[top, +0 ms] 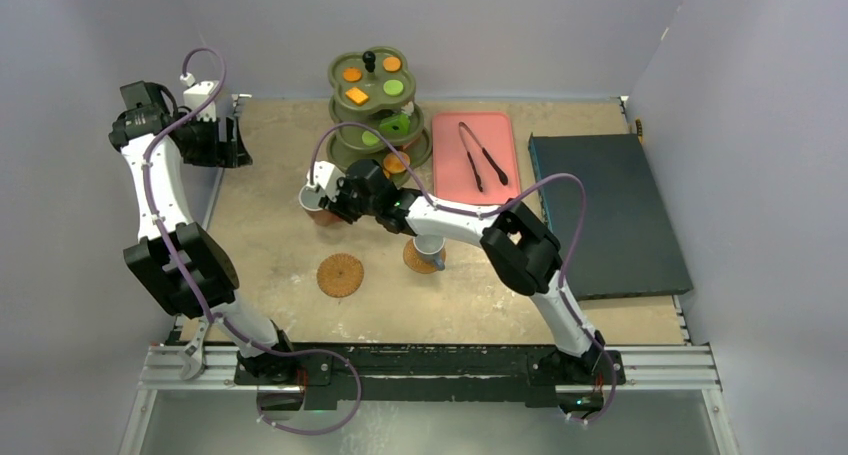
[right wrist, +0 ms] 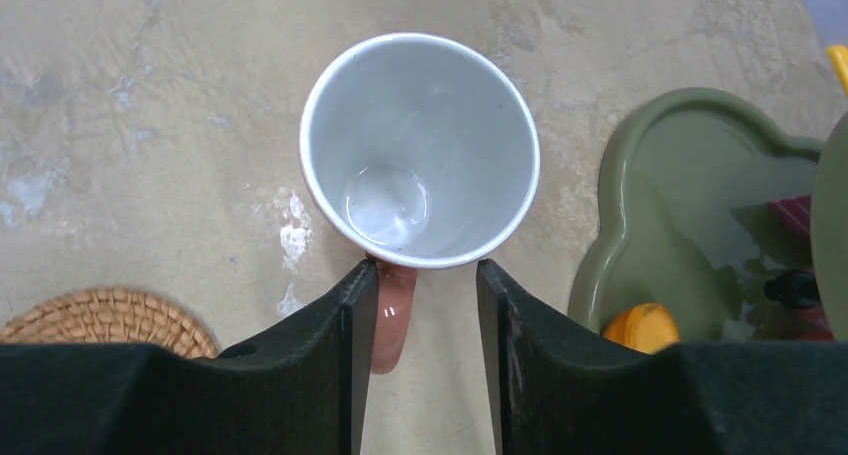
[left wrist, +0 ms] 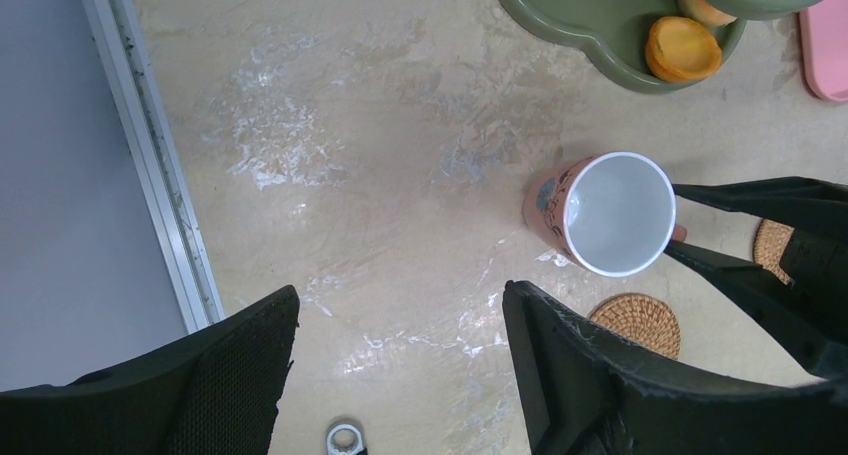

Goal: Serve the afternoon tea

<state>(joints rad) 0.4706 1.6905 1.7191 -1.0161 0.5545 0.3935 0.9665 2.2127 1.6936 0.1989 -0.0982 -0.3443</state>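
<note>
My right gripper (right wrist: pixel 425 271) has its jaws either side of the handle of the terracotta cup with the white inside (right wrist: pixel 420 165). One finger is against the handle and a sliver of gap shows on the other side, so I read it as not yet clamped. Taking the cup by the handle keeps it upright and keeps the fingers out of the bowl.

The cup stands on bare table just beside the bottom tier of the olive clover-shaped three-tier stand (right wrist: pixel 640 175), where an orange toy pastry (right wrist: pixel 640 331) lies. I judge it belongs on the empty brown woven round coaster (top: pixel 340 275), since the grey-blue cup (top: pixel 431 247) already stands on a coaster of its own nearer my right arm.

My left gripper (left wrist: pixel 400 300) hangs above the table off to the left, jaws wide apart and holding nothing, well out of the way. The black tongs (top: pixel 483 155) lie on the flat pink rectangular tray (top: pixel 450 180).

The beige tabletop (top: pixel 270 225) is mottled with pale scuffs. A dark flat slab (top: pixel 610 215) lies at its right side. Plain pale grey-lilac walls close in around the table.
</note>
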